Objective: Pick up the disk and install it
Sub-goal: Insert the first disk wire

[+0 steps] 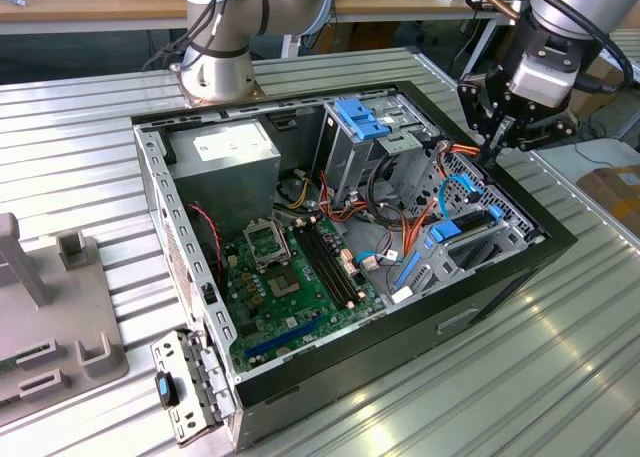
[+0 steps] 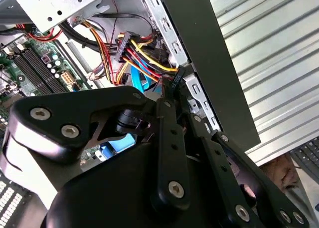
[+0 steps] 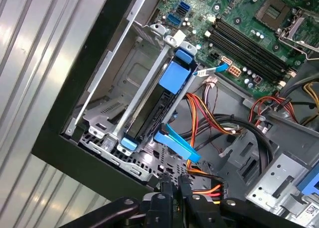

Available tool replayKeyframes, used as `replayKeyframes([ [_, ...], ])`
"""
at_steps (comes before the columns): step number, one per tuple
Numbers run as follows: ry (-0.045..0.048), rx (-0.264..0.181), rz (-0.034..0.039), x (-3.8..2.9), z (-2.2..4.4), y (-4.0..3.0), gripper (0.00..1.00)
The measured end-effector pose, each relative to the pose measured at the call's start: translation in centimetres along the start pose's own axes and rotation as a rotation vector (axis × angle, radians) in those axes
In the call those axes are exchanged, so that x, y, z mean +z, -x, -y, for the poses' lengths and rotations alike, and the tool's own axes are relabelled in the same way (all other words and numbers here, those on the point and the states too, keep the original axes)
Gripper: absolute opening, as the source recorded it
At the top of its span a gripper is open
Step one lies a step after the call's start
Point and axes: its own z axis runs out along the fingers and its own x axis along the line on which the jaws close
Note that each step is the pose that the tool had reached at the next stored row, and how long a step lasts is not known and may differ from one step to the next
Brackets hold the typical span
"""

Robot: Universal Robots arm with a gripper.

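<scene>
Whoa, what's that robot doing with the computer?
A robot arm is working over an open computer case. Its gripper hangs just above the corner with the drive bay, near a bundle of coloured cables. The disk, in its blue carrier, lies in that bay between metal rails, and the gripper seems not to be touching it.

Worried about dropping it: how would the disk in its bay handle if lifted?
The disk looks a rigid slab, so probably stiff and heavy for its size. Its blue carrier looks smooth plastic, perhaps slippery. Held between metal rails, it likely won't tip.
</scene>
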Motion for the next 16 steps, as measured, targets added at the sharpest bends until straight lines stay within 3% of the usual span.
replayKeyframes([
  [4, 0.0052, 0.084, -0.0139, 0.07, -0.02, 0.00, 0.17],
  [5, 0.0087, 0.139, -0.0232, 0.09, -0.02, 0.01, 0.17],
  [8, 0.0157, 0.251, -0.0422, 0.12, -0.03, 0.01, 0.17],
  [11, 0.0185, 0.304, -0.0497, 0.14, -0.03, 0.01, 0.17],
  [13, 0.0186, 0.326, -0.0503, 0.13, -0.04, 0.01, 0.17],
  [14, 0.0163, 0.338, -0.0445, 0.12, -0.03, 0.01, 0.17],
  [15, 0.0135, 0.343, -0.0373, 0.13, -0.03, 0.01, 0.17],
  [16, 0.0057, 0.353, -0.0171, 0.13, -0.04, 0.01, 0.17],
])
